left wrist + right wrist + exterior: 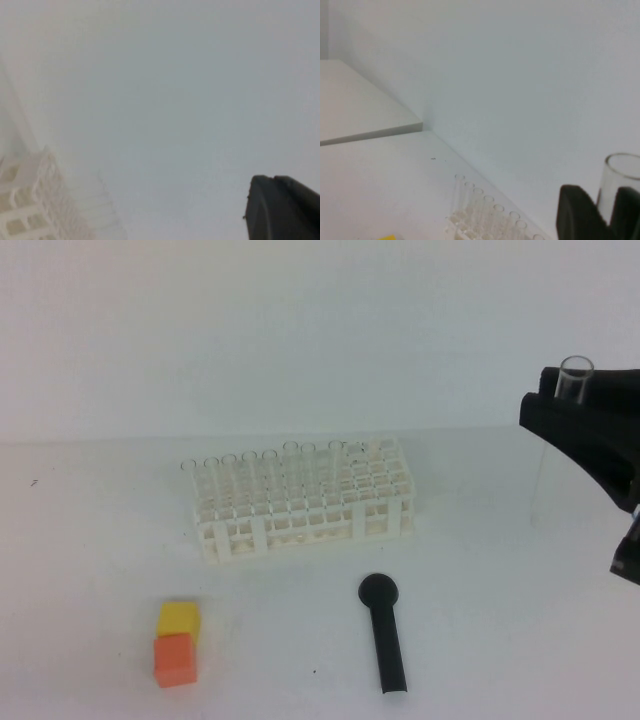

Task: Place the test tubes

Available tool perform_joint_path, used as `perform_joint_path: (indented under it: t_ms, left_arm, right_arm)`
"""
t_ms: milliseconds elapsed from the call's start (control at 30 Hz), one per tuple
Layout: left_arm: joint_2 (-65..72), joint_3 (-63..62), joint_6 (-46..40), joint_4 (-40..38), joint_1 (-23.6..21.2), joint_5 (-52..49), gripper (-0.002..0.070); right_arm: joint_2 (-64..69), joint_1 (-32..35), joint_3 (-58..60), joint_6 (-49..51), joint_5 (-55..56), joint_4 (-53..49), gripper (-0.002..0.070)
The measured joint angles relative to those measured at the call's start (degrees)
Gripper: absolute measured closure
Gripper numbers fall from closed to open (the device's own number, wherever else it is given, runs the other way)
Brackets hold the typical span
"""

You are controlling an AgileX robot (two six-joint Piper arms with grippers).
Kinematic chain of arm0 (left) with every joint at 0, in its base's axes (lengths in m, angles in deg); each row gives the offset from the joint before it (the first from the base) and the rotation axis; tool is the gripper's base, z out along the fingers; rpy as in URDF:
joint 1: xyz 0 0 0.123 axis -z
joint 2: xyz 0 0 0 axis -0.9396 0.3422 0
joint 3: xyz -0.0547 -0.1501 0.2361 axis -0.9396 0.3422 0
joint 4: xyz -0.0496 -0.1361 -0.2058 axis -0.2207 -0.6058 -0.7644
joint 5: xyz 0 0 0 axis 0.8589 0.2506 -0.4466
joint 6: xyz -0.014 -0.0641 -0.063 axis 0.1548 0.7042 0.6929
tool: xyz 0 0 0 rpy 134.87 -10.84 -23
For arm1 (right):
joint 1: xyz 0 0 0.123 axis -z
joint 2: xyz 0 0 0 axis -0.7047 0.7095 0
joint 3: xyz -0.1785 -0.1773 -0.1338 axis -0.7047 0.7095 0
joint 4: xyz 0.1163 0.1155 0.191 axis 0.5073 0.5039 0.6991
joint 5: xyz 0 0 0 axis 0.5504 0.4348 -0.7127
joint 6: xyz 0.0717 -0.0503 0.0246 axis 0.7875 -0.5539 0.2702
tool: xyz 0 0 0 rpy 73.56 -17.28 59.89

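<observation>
Now the right gripper (572, 400), at the frame's right edge, clamps a seemingly upright test tube (576, 378); the rack (300, 515) lies leftward, mid-frame; the left gripper (285, 210) is off-frame, grip unreadable.

The light was bright, even and diffuse over the white surface (500, 640), and I could not tell its source. The black tool (384, 640) and the orange block (175, 660) cast only faint, soft shadows. The high view looked washed out, with the clear tubes in the rack (300, 510) nearly melting into the pale wall. My right gripper (572, 402), at that view's right edge and closed on a test tube (576, 375), read as a flat black mass without detail. My left wrist view was hazy and out of focus, and my left gripper (282, 210) showed there as a soft dark wedge well apart from the blurred rack.
</observation>
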Motion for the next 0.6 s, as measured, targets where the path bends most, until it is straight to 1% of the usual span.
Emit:
perform_joint_path:
  t_ms: [100, 200, 300, 400, 467, 600]
  left_arm:
    - [-1.6, 0.2, 0.0, -0.4, -4.1, 0.5, 0.0676]
    - [-1.6, 2.4, 0.0, -0.4, -6.4, 3.4, 0.0676]
    - [-1.6, 7.4, 0.0, 1.8, -7.0, 7.5, 0.0676]
    - [-1.6, 12.5, 0.0, 8.2, -7.0, 11.2, 0.0676]
    - [-1.6, 12.3, -0.1, 12.7, -7.0, 8.3, 0.0676]
    - [-1.6, 12.3, -0.1, 13.0, -7.1, 10.7, 0.0676]
  right_arm:
    - [0.0, 0.0, 0.0, 0.0, -1.0, 0.0, 0.0554]
    - [0.0, 0.0, 0.0, 0.5, -1.3, 0.0, 0.0554]
    - [0.0, 0.0, 0.0, 1.8, -1.6, 0.0, 0.0554]
    - [0.0, 0.0, 0.0, 2.6, -2.6, 0.0, 0.0554]
    - [0.0, 0.0, 0.0, 2.8, -4.3, -0.1, 0.0554]
    - [0.0, 0.0, 0.0, 2.9, -7.7, -0.1, 0.0554]
